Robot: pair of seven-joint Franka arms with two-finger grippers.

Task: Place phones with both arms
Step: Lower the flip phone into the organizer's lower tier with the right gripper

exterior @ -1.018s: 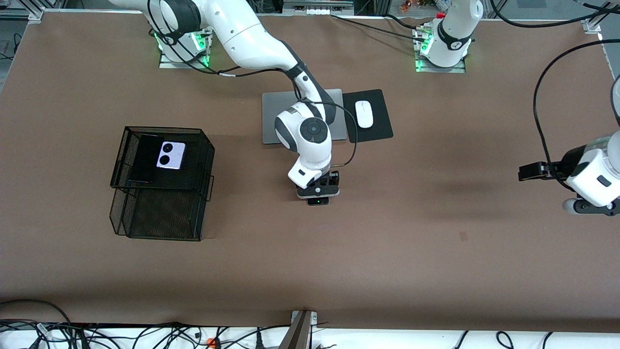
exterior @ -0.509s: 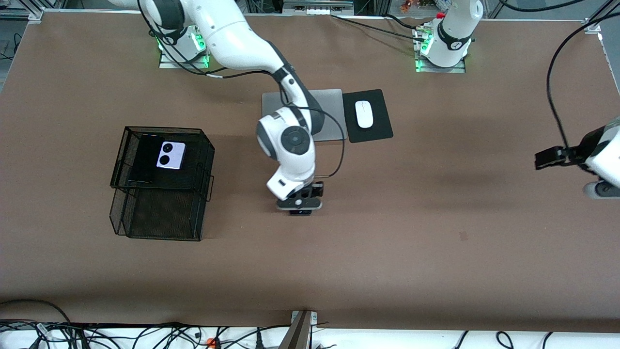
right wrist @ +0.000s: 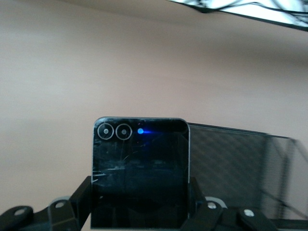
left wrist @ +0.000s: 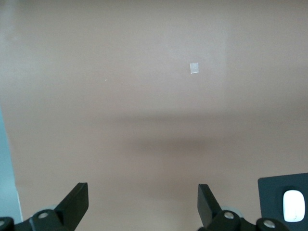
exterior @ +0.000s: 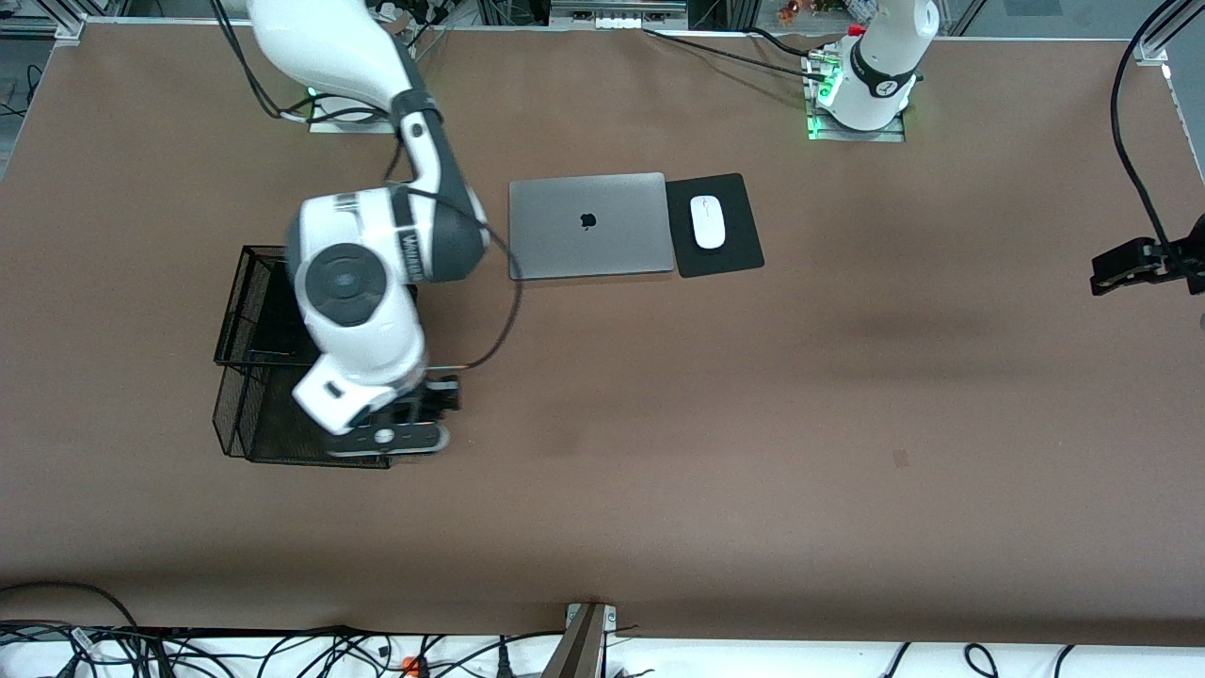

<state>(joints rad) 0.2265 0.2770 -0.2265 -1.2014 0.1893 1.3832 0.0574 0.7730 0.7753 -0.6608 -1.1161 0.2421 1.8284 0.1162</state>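
From the front we see the right gripper (exterior: 391, 435) over the black mesh basket (exterior: 247, 311), but not what it carries. Its wrist view shows us the small black phone (right wrist: 139, 173) pinched tight between its fingers. The left gripper (left wrist: 142, 204) waits over bare table, fingers wide apart, holding nothing.

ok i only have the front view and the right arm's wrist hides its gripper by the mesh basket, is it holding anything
observer: yes, the right gripper is shut on the small black phone.
operator: how close to the basket
observer: its wrist view shows the mesh basket close by the phone; I cannot tell if they touch.
operator: left gripper is cut off at my edge
observer: the left gripper is open and empty over bare table.
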